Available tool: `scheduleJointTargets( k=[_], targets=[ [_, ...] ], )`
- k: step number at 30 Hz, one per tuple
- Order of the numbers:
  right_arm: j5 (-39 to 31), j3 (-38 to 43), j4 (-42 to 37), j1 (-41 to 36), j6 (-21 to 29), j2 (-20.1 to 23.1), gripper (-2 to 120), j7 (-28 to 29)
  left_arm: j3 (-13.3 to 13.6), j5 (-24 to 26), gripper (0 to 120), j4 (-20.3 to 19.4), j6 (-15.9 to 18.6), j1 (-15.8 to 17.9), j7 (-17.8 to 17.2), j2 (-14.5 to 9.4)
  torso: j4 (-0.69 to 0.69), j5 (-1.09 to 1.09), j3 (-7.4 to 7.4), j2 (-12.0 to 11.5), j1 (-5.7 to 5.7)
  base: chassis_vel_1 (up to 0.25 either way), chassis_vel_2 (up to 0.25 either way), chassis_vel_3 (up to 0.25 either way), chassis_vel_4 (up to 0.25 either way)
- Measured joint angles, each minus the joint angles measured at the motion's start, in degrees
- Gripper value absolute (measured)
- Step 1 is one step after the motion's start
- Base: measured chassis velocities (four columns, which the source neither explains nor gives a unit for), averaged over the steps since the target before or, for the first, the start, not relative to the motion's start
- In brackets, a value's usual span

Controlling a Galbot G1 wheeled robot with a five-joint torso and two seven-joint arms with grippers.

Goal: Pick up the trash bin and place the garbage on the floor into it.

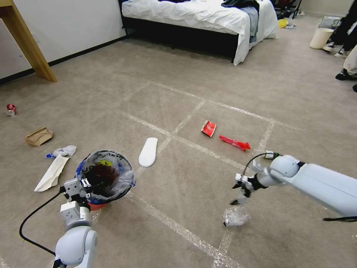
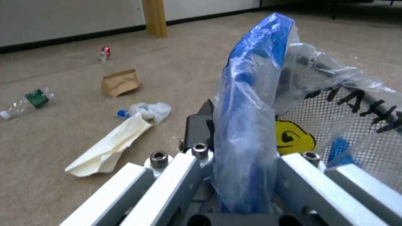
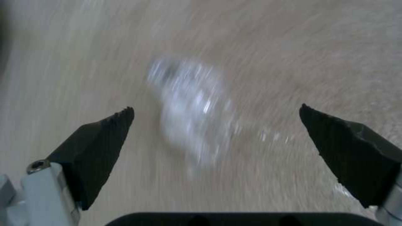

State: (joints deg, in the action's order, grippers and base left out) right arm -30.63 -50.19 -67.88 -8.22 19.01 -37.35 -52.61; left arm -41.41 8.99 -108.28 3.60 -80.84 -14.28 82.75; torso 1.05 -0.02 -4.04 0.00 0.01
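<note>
The trash bin (image 1: 111,188), a small red bucket with a clear, blue-edged bag liner (image 2: 251,103), stands at the lower left. My left gripper (image 1: 84,184) (image 2: 238,135) is shut on its near rim. My right gripper (image 1: 238,194) (image 3: 215,108) hangs open just above a crumpled clear plastic piece (image 1: 235,216) (image 3: 190,106) on the carpet. More garbage lies around: a white foam piece (image 1: 148,151), two red wrappers (image 1: 209,128) (image 1: 235,143), crumpled paper (image 1: 52,173) (image 2: 109,147), tissue (image 1: 65,150), a brown carton (image 1: 38,136) (image 2: 120,82), a red can (image 1: 10,109) and a green-labelled bottle (image 2: 29,102).
A bed (image 1: 208,18) stands at the far wall and a wooden table leg (image 1: 31,48) at the far left. A white bucket (image 1: 320,37) and people's feet are at the far right. Tape lines cross the carpet.
</note>
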Motion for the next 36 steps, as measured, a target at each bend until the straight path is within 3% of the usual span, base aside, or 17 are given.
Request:
scheduleJointTargets(
  k=[1, 2, 4, 6, 7, 10, 14, 17, 28, 36],
  targets=[
    [0.0, 0.0, 0.0, 0.0, 0.0, 0.0, 100, 0.0, 0.0, 0.0, 5, 0.0, 0.0, 0.0, 0.0, 0.0, 0.0, 0.0, 0.0, 0.0, 0.0, 0.0, 0.0, 0.0, 0.0],
    [9.1, 0.9, 1.5, 0.6, -5.0, 0.0, 100, -7.0, 0.0, 0.2, 5, 0.2, 0.0, 0.0, 0.0, 0.1, 0.0, 0.01, 0.0, 0.0, 0.0, 0.0, 0.0, 0.0, 0.0],
    [12.8, 1.6, 2.1, 0.8, -7.4, 0.1, 100, -10.4, 0.0, 0.3, 5, 0.4, -0.1, 0.0, 0.0, 0.1, -0.01, 0.03, 0.0, 0.0, 0.0, 0.0, 0.0, 0.0, 0.0],
    [25.7, 7.3, 4.5, -1.1, -16.9, -0.2, 100, -19.4, 0.1, 0.4, 5, 1.0, -0.5, 0.0, -0.2, 0.6, -0.02, -0.01, 0.01, 0.0, 0.0, 0.0, 0.0, 0.0, 0.0],
    [28.1, 9.9, 5.0, -2.8, -18.5, -0.6, 100, -19.9, 0.2, 0.4, 5, 1.0, -0.6, 0.0, -0.2, 0.7, -0.02, 0.02, 0.0, 0.0, 0.0, 0.0, 0.0, 0.0, 0.0],
    [31.3, 15.3, 6.0, -8.9, -21.5, -2.0, 100, -17.4, 0.4, 0.4, 5, 1.0, -0.8, -0.4, -0.2, 0.8, -0.02, 0.02, 0.0, 0.0, 0.0, 0.0, 0.0, 0.0, 0.0],
    [32.7, 19.3, 5.5, -15.3, -21.6, -4.6, 100, -14.2, 0.2, 0.8, 5, 1.0, -0.9, -0.8, -0.2, 0.4, 0.0, 0.05, 0.0, 0.0, 0.0, 0.0, 0.0, 0.0, 0.0],
    [33.5, 20.4, 5.8, -16.5, -21.5, -6.1, 100, -13.6, 0.1, 1.0, 5, 0.8, -0.9, -1.1, -0.2, 0.2, -0.05, 0.01, 0.0, 0.0, 0.0, 0.0, 0.0, 0.0, 0.0],
    [40.7, 23.5, 11.4, -17.7, -24.4, -10.8, 100, -12.4, -0.3, 1.0, 5, 1.0, -1.5, -1.9, -0.2, 0.5, -0.03, 0.01, 0.0, 0.0, 0.0, 0.0, 0.0, 0.0, 0.0],
    [43.4, 24.7, 12.6, -18.8, -25.7, -11.8, 77, -10.9, -0.2, 1.0, 5, 2.0, -1.6, -1.2, -0.2, 0.6, -0.02, 0.01, 0.0, 0.0, 0.0, 0.0, 0.0, 0.0, 0.0]
  ],
)
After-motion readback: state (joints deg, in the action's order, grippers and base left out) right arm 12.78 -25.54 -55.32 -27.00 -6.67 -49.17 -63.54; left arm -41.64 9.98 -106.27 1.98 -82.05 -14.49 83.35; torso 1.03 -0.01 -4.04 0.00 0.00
